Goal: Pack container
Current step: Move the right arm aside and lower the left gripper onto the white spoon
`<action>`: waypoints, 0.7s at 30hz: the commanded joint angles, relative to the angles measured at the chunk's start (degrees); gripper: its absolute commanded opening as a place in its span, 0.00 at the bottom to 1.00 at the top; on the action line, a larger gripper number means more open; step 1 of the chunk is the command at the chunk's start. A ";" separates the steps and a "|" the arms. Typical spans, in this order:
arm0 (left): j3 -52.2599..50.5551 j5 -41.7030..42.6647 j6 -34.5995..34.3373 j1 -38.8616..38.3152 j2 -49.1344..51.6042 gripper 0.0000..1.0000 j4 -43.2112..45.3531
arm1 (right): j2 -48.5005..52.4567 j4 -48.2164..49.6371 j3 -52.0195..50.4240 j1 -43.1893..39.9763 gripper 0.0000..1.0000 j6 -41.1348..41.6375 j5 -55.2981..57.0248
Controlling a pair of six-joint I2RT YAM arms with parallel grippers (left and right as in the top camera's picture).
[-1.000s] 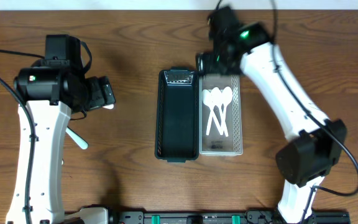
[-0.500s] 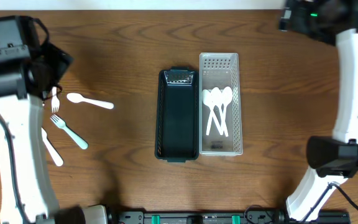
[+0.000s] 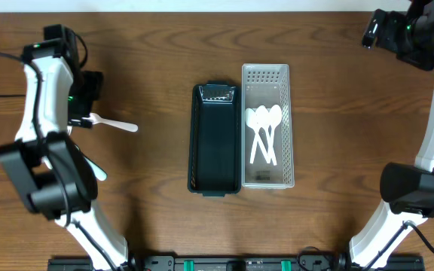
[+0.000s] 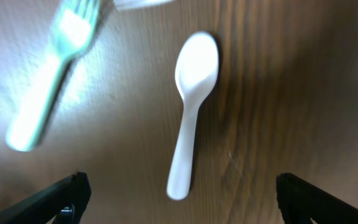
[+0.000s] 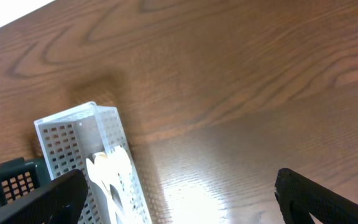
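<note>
A white spoon (image 3: 113, 123) lies on the wooden table at the left; it also shows in the left wrist view (image 4: 191, 106). My left gripper (image 3: 87, 92) hovers open just over its bowl end, with the fingers (image 4: 179, 205) spread wide and empty. A mint green fork (image 4: 47, 81) lies beside the spoon. The black container (image 3: 215, 139) stands at the centre and looks empty. The white perforated basket (image 3: 267, 86) beside it holds several white spoons (image 3: 264, 132). My right gripper (image 3: 389, 34) is open and empty at the far right, well away from the basket (image 5: 73, 134).
The fork's handle (image 3: 98, 172) peeks out from under my left arm. A corner of the black container (image 5: 12, 182) shows in the right wrist view. Bare wood lies between the cutlery and the containers, and to the right of the basket.
My left arm has swung in from the left edge to above the white spoon, covering most of the cutlery. My right arm has shifted far to the right.
</note>
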 commanded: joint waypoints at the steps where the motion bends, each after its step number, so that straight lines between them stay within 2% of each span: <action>1: 0.35 4.98 -2.40 -0.07 3.96 0.98 0.85 | 0.04 -0.70 0.37 -0.17 0.99 -0.57 -0.63; 6: 0.35 6.40 -2.14 -0.07 8.61 0.98 3.19 | 0.04 -1.29 0.37 -0.17 0.99 -0.02 -0.61; 10: 0.31 6.43 1.90 -0.02 11.19 0.98 4.63 | 0.04 -1.31 0.37 -0.17 0.99 -0.02 -0.61; 21: -0.72 6.12 3.91 0.11 12.46 0.98 5.88 | 0.04 -1.27 0.37 -0.17 0.99 0.39 -0.57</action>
